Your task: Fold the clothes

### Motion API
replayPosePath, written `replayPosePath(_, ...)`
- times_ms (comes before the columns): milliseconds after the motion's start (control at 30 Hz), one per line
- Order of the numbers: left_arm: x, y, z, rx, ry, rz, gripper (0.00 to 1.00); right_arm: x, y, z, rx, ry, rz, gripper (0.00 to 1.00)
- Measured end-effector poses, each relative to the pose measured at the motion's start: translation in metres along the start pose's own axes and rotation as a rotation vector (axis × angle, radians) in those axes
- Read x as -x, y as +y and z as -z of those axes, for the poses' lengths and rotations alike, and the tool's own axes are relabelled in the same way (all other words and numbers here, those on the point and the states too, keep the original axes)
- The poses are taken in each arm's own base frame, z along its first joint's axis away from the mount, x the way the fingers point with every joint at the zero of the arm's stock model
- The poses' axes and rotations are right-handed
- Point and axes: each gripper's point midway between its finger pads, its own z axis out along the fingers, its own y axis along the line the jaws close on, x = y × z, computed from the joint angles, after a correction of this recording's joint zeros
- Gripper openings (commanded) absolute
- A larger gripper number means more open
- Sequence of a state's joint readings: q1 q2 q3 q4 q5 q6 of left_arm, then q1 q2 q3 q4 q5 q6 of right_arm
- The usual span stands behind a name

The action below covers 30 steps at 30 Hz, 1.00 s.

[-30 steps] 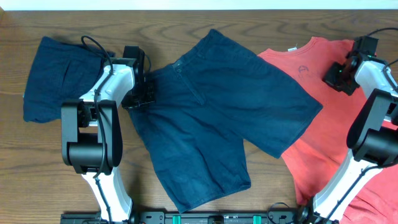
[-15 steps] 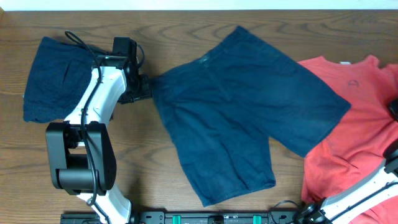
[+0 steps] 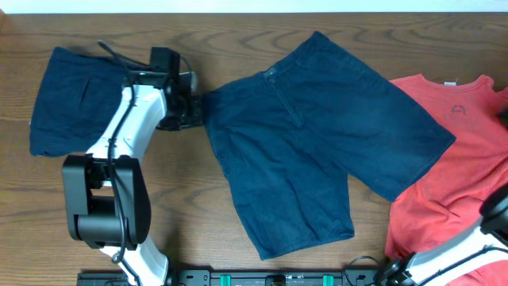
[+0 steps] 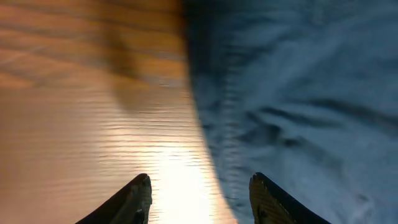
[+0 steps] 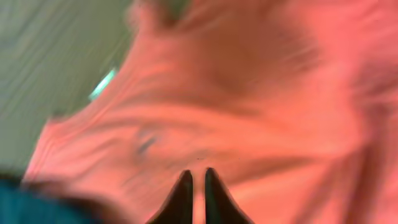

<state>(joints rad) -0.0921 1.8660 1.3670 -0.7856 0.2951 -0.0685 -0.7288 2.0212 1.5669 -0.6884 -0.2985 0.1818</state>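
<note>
The dark navy shorts (image 3: 309,143) lay spread flat in the middle of the overhead frame, on a brown worktop (image 3: 238,40) with wavy wood grain. Their waistband ran along the upper left side, with a button and a fly seam visible. The two wide legs pointed toward the lower centre and toward the right. The cloth looked matte, with soft wrinkles. The right leg covered the edge of a red T-shirt (image 3: 460,159) at the right side. A second navy garment (image 3: 67,99), folded to a rough rectangle, lay at the upper left.

The left gripper (image 3: 190,111) was just beside the waistband corner, its jaws partly open and holding nothing. The right gripper (image 5: 194,186) appeared blurred over the red cloth with its jaws closed together. Whether they pinched the cloth could not be told.
</note>
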Motion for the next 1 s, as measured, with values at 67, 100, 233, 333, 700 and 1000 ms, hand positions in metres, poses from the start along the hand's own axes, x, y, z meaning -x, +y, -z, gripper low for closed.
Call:
replayPosePath(67, -0.004, -0.016, -0.003, -0.023, 0.01, -0.06, 0.52, -0.025, 0.02, -0.011, -0.004, 0.085, -0.003, 0.01)
replayPosePath(100, -0.006, -0.022, -0.004, -0.03, 0.015, -0.089, 0.53, -0.037, 0.028, -0.018, -0.019, 0.127, -0.015, 0.01)
replayPosePath(233, -0.012, -0.048, -0.009, -0.059, 0.026, -0.186, 0.53, -0.079, 0.036, -0.045, -0.118, 0.254, -0.097, 0.01)
replayPosePath(333, -0.015, -0.054, -0.01, -0.067, 0.031, -0.217, 0.52, -0.092, 0.024, -0.062, -0.204, 0.283, -0.177, 0.01)
replayPosePath(700, -0.014, -0.054, -0.01, -0.067, 0.029, -0.224, 0.52, -0.028, 0.016, -0.093, -0.23, 0.017, -0.229, 0.01)
replayPosePath(1000, -0.014, -0.054, -0.01, -0.067, 0.029, -0.224, 0.53, 0.026, -0.017, -0.095, -0.233, -0.097, -0.249, 0.01)
